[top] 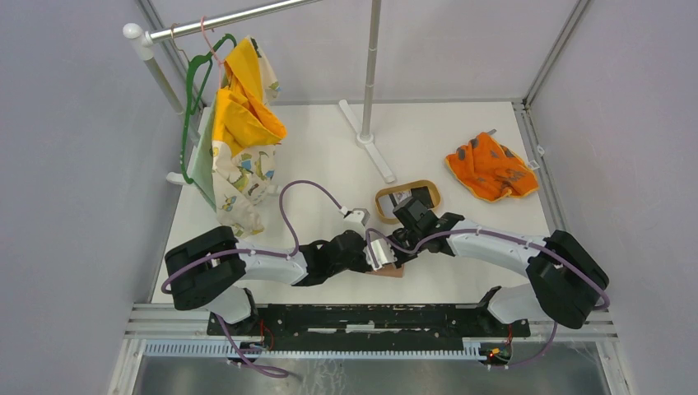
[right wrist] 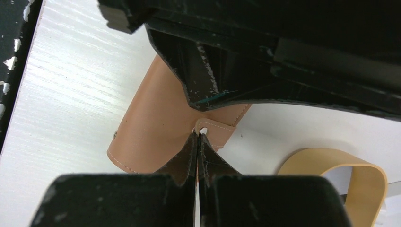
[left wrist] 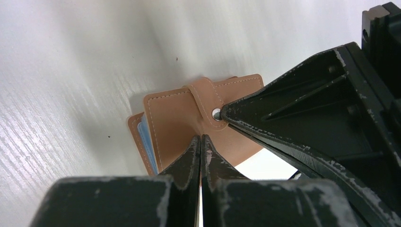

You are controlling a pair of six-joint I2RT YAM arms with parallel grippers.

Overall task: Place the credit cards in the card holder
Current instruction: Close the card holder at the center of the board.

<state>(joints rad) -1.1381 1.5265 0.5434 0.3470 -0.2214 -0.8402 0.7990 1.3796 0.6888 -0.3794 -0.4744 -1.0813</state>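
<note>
The table (top: 461,148) is white, with grey walls around it. At the back left, a rack (top: 222,20) holds yellow and printed clothes (top: 243,140). An orange cloth (top: 490,169) lies at the back right.

From the top you can see the whole table. An oval wood tray (top: 384,202) sits near the middle, with cards (top: 397,197) in it, dark and white. The two arms meet just in front of the tray. Only a small brown corner of the holder (top: 388,270) peeks out under them.

The left wrist view shows much more of the holder. It lies flat on the table, folded shut, with its strap (left wrist: 203,94) across the top. A blue-grey strip (left wrist: 145,137) shows at its left edge. The left claw (left wrist: 201,139) is squeezed tight with nothing between its fingers. Its tips touch the middle of the holder. The tip of the other claw sits on the strap's silver snap (left wrist: 216,113).

The right wrist view shows the right claw (right wrist: 197,137) squeezed tight too, holding nothing. Its tips rest at the end of the strap. This view also shows part of the tray's rim, with something white inside.
</note>
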